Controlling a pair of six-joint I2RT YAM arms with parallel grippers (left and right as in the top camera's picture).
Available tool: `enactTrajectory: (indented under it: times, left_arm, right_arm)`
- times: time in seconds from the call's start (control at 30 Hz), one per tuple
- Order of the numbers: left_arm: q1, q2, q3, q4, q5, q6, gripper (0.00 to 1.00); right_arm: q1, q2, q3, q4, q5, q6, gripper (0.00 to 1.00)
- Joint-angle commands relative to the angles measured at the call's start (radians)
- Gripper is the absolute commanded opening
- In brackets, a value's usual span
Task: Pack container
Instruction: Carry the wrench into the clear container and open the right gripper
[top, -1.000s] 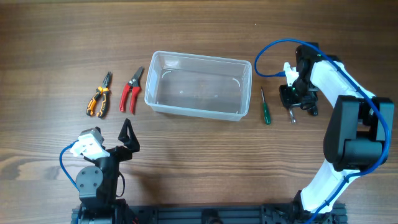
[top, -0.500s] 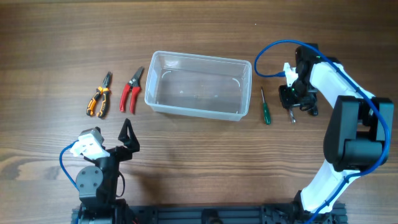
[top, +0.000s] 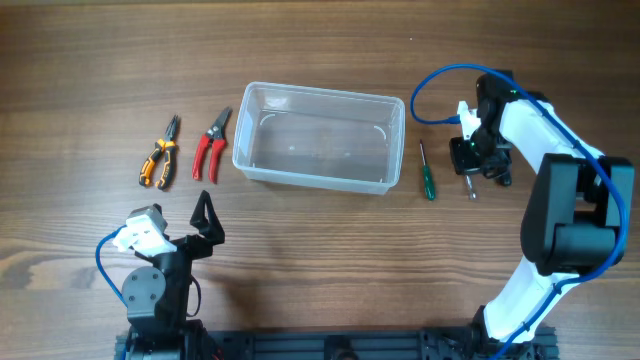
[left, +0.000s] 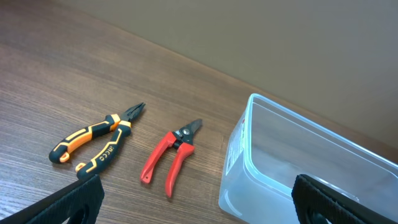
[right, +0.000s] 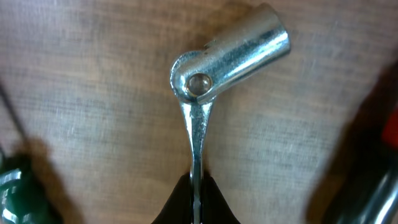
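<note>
Container (top: 318, 186) one, screwdrivers two; right hand (right: 196, 202) tight on wrench (right: 217, 59), left hand (top: 207, 222) agape, empty.

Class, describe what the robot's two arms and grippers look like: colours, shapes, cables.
The left arm is mostly black, with a white block and a looping left blue cable; the left gripper has black fingers. The right arm has white links, black joints, a right blue cable and a black right gripper.

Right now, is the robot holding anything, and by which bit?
The right fingers pinch the metal socket wrench by its thin shaft. The left fingers hold nothing.
</note>
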Motion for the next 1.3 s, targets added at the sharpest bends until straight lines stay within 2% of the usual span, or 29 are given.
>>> enactTrajectory:
  times: [0.0, 0.2, 0.3, 0.57, 0.6, 0.7, 0.8, 0.87, 0.9, 1.1, 1.27]
  left_arm:
    - [0.008, -0.005, -0.003, 0.003, -0.010, -0.012, 1.00]
    - [0.008, -0.005, -0.003, 0.003, -0.010, -0.012, 1.00]
    - [0.008, -0.005, -0.003, 0.003, -0.010, -0.012, 1.00]
    - [0.008, -0.005, -0.003, 0.003, -0.010, -0.012, 1.00]
    - [0.008, -0.005, -0.003, 0.003, -0.010, -0.012, 1.00]
    - [0.008, -0.005, -0.003, 0.003, -0.010, -0.012, 1.00]
    - [0.008, -0.005, -0.003, 0.003, -0.009, -0.012, 1.00]
    - [0.008, -0.005, -0.003, 0.003, -0.010, -0.012, 1.00]
    - [0.008, -0.005, -0.003, 0.003, -0.010, -0.012, 1.00]
    - [0.008, -0.005, -0.003, 0.003, -0.010, -0.012, 1.00]
    - [0.008, -0.005, -0.003, 0.003, -0.010, -0.012, 1.00]
  right_arm:
    - [0.002, -0.089, 0.124, -0.038, -0.019, -0.005, 0.04]
    - [0.029, -0.264, 0.418, -0.134, -0.025, -0.062, 0.04]
    - [0.101, -0.343, 0.503, -0.156, -0.129, -0.190, 0.04]
    - [0.405, -0.402, 0.498, -0.227, -0.313, -0.468, 0.04]
    - [0.457, -0.402, 0.485, -0.230, -0.313, -0.560, 0.04]
    - [0.527, -0.379, 0.467, -0.229, -0.325, -0.698, 0.04]
    - [0.566, -0.314, 0.429, -0.230, -0.410, -0.903, 0.04]
    - [0.570, -0.261, 0.407, -0.189, -0.414, -0.898, 0.04]
    - [0.570, -0.196, 0.402, -0.151, -0.391, -0.825, 0.04]
    - [0.567, 0.014, 0.402, -0.042, -0.276, -0.608, 0.04]
    - [0.567, 0.130, 0.402, -0.027, -0.273, -0.549, 0.04]
